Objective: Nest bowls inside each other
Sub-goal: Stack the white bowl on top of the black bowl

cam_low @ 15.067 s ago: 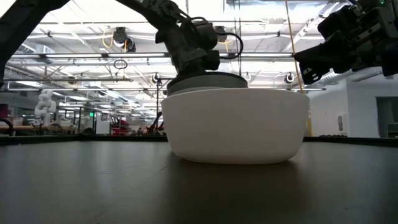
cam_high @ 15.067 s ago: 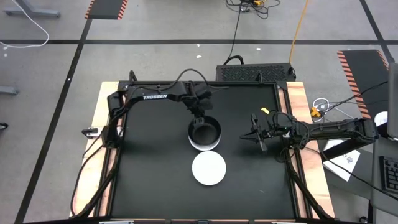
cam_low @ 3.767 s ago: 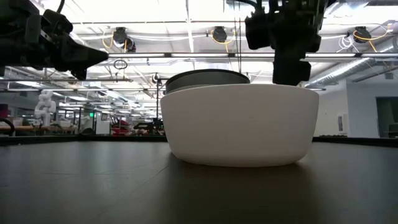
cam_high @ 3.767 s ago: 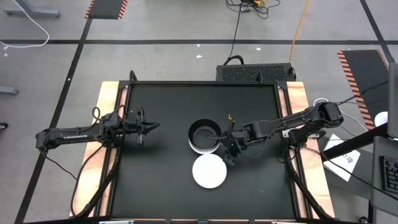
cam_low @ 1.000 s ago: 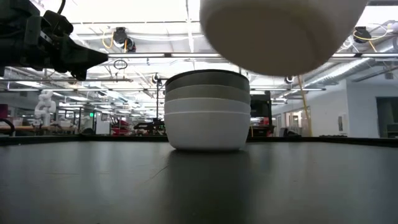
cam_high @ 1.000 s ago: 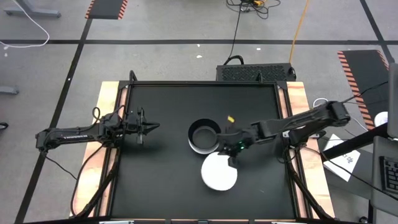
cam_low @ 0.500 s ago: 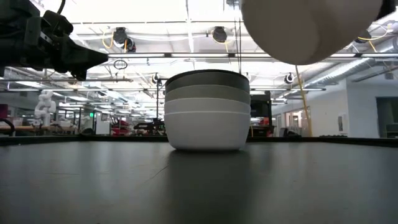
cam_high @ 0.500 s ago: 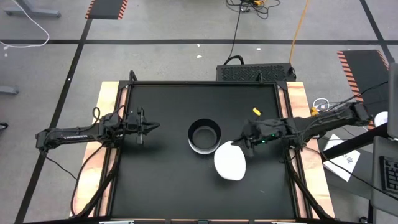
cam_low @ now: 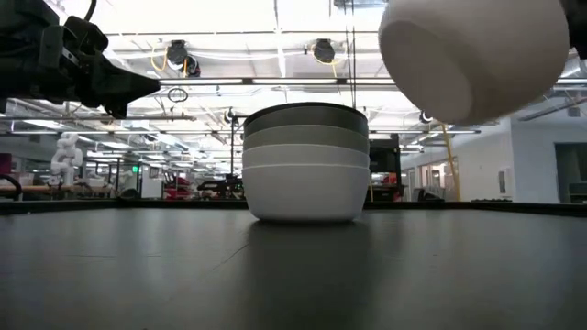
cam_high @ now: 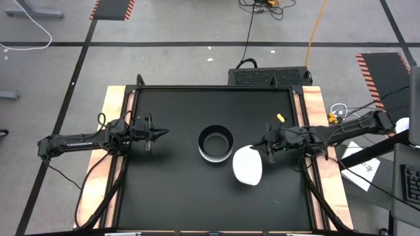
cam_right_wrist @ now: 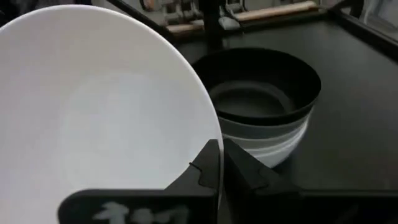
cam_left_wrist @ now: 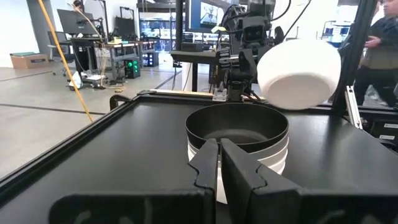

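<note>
So since the last few frames the white bowl [cam_high: 247, 165] has come up off the table [cam_high: 170, 190] and swung out toward the right arm's side. It was sitting flat in front of the stack, now it's in the air just beside it, tipped so its opening faces back along the arm.

Biggest thing first: the black table. In the middle sits the stack of nested bowls [cam_high: 216, 143], white ones at the bottom, grey above, a black one on top with its mouth open upward. From the low view the stack [cam_low: 305, 165] stands on the surface, while the lifted bowl [cam_low: 472, 57] hangs higher than its rim and clear of it.

Step in hand, I'd say: carrying the last loose bowl over to drop into the stack. The next move calls for levelling it out, centring it over the black bowl and lowering it straight in, otherwise the rim could catch and shove the stack.

The right arm reaches in low from the right edge, nearly horizontal, and the right gripper [cam_right_wrist: 221, 163] is pinched shut on the white bowl's rim. The left arm is parked at the left edge pointing inward, with the left gripper [cam_left_wrist: 219, 163] closed on nothing.
</note>
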`<action>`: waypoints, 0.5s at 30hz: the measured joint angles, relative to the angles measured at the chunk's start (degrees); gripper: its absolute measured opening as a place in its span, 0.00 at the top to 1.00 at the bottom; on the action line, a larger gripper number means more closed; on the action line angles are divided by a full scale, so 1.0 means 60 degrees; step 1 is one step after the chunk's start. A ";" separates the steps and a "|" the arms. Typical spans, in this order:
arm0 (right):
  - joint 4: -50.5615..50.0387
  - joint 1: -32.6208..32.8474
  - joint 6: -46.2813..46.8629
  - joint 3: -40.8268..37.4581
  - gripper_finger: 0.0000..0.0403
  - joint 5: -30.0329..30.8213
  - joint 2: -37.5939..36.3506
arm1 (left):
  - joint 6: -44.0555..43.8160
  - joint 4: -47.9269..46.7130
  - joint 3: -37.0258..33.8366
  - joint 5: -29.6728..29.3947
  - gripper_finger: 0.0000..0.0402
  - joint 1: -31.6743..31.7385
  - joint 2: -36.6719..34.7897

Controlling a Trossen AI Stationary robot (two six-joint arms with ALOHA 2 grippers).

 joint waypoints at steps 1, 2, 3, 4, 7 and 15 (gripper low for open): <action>0.0409 0.0000 -0.0002 -0.0164 1.00 -0.0005 -0.0096 | 0.0000 -0.0002 0.0000 -0.0001 0.95 0.0000 0.0002; 0.0829 0.0000 -0.0009 -0.0332 1.00 -0.0040 -0.0194 | 0.0000 0.0001 0.0000 -0.0001 0.95 0.0000 0.0002; 0.1111 0.0000 -0.0058 -0.0472 1.00 -0.0073 -0.0284 | 0.0000 0.0004 0.0000 -0.0002 0.95 0.0000 -0.0001; 0.1316 0.0003 -0.0121 -0.0607 1.00 -0.0086 -0.0375 | 0.0000 0.0004 0.0000 -0.0008 0.95 0.0000 0.0002; 0.1419 0.0011 -0.0137 -0.0975 1.00 -0.0089 -0.0638 | 0.0002 0.0007 0.0000 -0.0163 0.95 0.0000 0.0001; 0.1891 0.0011 -0.0285 -0.1813 1.00 -0.0070 -0.1571 | -0.0011 0.0007 0.0000 -0.0180 0.95 0.0000 0.0002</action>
